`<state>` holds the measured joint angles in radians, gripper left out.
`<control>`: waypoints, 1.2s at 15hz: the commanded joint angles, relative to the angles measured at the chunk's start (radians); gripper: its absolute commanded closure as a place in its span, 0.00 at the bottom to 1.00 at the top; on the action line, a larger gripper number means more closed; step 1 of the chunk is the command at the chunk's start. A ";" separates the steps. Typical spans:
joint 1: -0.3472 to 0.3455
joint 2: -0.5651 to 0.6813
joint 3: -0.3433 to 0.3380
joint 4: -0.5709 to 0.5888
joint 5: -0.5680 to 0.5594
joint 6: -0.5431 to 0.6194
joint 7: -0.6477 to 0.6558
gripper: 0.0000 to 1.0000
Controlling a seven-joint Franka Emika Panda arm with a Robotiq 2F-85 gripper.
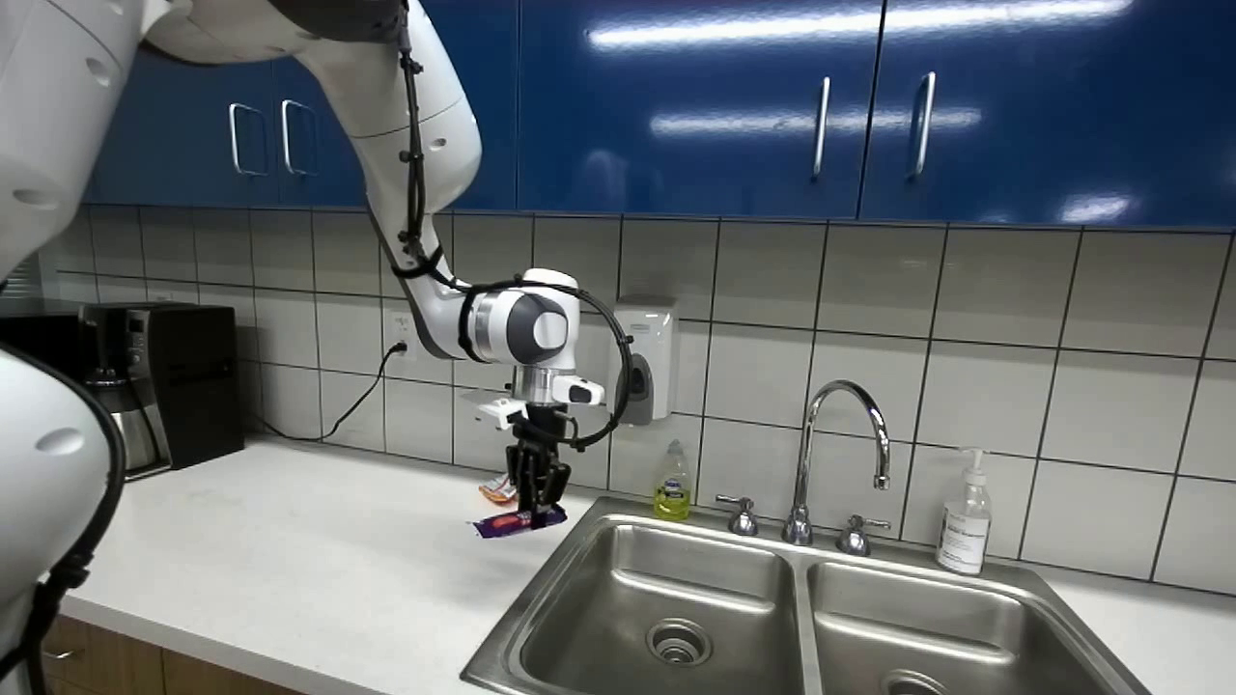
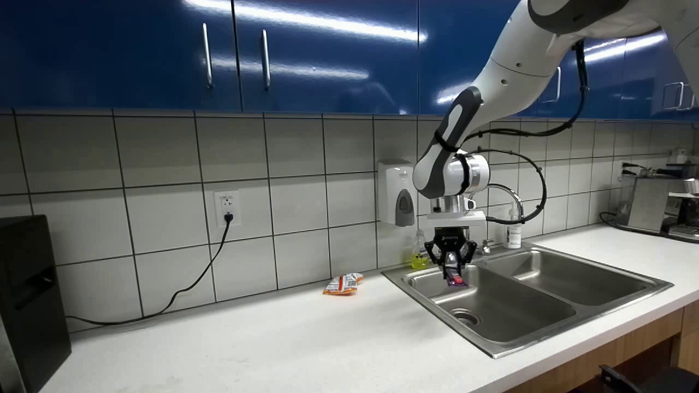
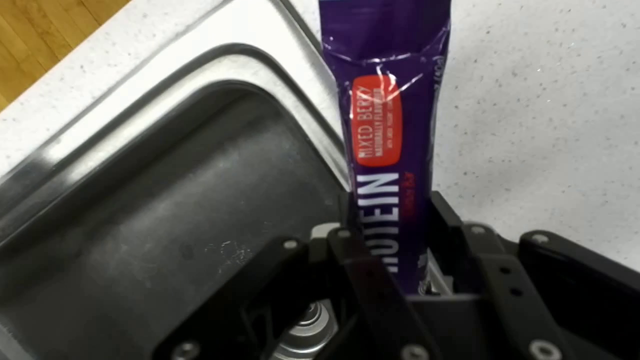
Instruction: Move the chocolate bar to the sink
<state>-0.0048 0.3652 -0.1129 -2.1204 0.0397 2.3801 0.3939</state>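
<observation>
Blue cabinets [image 1: 695,87] hang above a tiled wall [image 1: 763,265] and a white table [image 2: 246,349], into which the double sink [image 1: 809,627] is set. Pointing downward, the claw [image 3: 392,215] grips the protein bar [image 3: 390,135] (purple wrapper, red label reading MIXED BERRY), held up near the sink's rim. An orange packet [image 2: 343,284] lies on the table by the wall; a bottle of yellow liquid [image 1: 673,490] stands at the sink's back edge.

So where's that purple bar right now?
The purple bar is up in the air, held in the gripper. In the wrist view, the sink lies to its left and the white counter to its right.
</observation>
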 commanded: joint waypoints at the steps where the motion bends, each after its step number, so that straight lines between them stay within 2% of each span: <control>1: -0.053 0.001 -0.016 0.014 0.024 0.000 -0.068 0.88; 10: -0.118 0.130 -0.055 0.156 0.021 -0.015 -0.091 0.88; 18: -0.123 0.292 -0.069 0.312 0.011 -0.016 -0.074 0.88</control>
<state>-0.1183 0.5935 -0.1829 -1.8831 0.0397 2.3807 0.3337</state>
